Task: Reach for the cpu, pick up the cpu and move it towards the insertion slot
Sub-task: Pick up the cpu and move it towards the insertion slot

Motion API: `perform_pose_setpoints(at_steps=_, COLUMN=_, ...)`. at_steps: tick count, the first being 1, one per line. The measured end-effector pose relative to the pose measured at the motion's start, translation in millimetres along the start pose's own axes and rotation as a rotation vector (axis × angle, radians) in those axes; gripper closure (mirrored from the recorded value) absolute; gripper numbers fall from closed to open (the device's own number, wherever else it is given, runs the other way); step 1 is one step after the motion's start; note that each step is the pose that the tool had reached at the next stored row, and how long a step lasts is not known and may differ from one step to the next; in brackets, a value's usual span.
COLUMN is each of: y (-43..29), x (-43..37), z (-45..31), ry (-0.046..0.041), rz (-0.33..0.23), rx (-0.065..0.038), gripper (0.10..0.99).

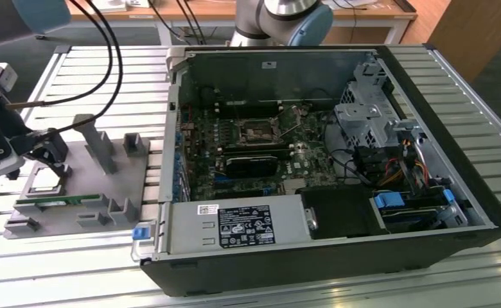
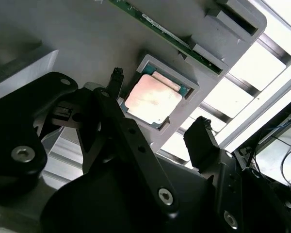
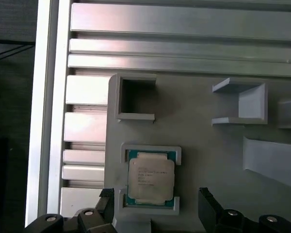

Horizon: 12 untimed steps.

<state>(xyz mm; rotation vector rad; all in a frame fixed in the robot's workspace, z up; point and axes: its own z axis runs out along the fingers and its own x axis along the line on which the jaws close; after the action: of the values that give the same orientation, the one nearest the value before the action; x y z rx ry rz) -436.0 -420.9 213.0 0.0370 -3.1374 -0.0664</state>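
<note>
1. Black two-fingered gripper (image 3: 156, 196): wide open, holding nothing, poised over a flat grey plastic fixture plate (image 3: 199, 145).
2. Between the fingers (image 2: 201, 138), in both wrist views: the cpu (image 2: 153, 99), a small flat square chip with a silvery-white metal top and a darker rim. Lies flat in a shallow square grey pocket (image 3: 153, 151) of the plate, near both fingertips yet apparently touching neither. Cannot tell how far below them.
3. Past the cpu from the fingertips, just beside the pocket: a long thin green memory stick (image 2: 165, 30), set on edge in its own holders.
4. Handling, as a judgement: likely light, thin and quite stiff. Probably slippery across the smooth metal top and fragile on the hidden underside, so no hard squeezing and no dragging. Best taken by the two opposite side edges facing the fingers, at the open gaps in the pocket's wall, with even contact to keep it level.
5. From the exterior view: the insertion slot (image 1: 257, 131), a small dark square socket framed in silvery metal on the green circuit board (image 1: 302, 160), inside an open black metal computer case (image 1: 319, 269). Well apart from the fingers, toward the exterior view's right.
6. From the first wrist view: a straight look down on the chip's top and the pocket's corners. From the second wrist view: a slanted look along the finger links, with the gaps from fingertip to chip edge.
</note>
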Motion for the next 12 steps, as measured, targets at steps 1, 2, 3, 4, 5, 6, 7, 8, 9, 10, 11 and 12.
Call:
perform_pose_setpoints(at_steps=1, y=0.1, x=0.0, z=1.3, ry=0.0000, rz=0.000, rx=0.000, gripper=0.306)
perform_pose_setpoints(at_steps=2, y=0.1, x=0.2, z=2.5, ry=0.0000, rz=0.000, rx=0.000, gripper=0.306)
perform_pose_setpoints(at_steps=3, y=0.1, x=0.5, z=3.9, ry=0.0001, rz=0.000, rx=0.000, gripper=0.306)
perform_pose_setpoints(at_steps=4, y=0.1, x=0.7, z=5.2, ry=-0.0001, rz=0.000, rx=0.000, gripper=0.306)
perform_pose_setpoints(at_steps=5, y=0.1, x=0.8, z=6.4, ry=0.0000, rz=0.000, rx=0.000, gripper=0.306)
perform_pose_setpoints(at_steps=6, y=0.1, x=0.9, z=7.6, ry=0.0000, rz=0.000, rx=0.000, gripper=0.306)
perform_pose_setpoints(at_steps=7, y=0.1, x=0.9, z=8.9, ry=0.0000, rz=0.000, rx=0.000, gripper=0.306)
perform_pose_setpoints(at_steps=8, y=0.3, x=0.9, z=10.1, ry=0.0001, rz=0.000, rx=0.000, gripper=0.306)
perform_pose_setpoints(at_steps=9, y=0.6, x=1.0, z=11.2, ry=0.0001, rz=0.000, rx=0.000, gripper=0.306)
perform_pose_setpoints(at_steps=10, y=1.1, x=1.0, z=12.3, ry=0.0000, rz=0.000, rx=0.000, gripper=0.306)
perform_pose_setpoints(at_steps=11, y=1.4, x=0.9, z=13.2, ry=0.0000, rz=0.000, rx=0.000, gripper=0.306)
perform_pose_setpoints(at_steps=12, y=1.8, x=0.9, z=14.1, ry=0.0000, rz=0.000, rx=0.000, gripper=0.306)
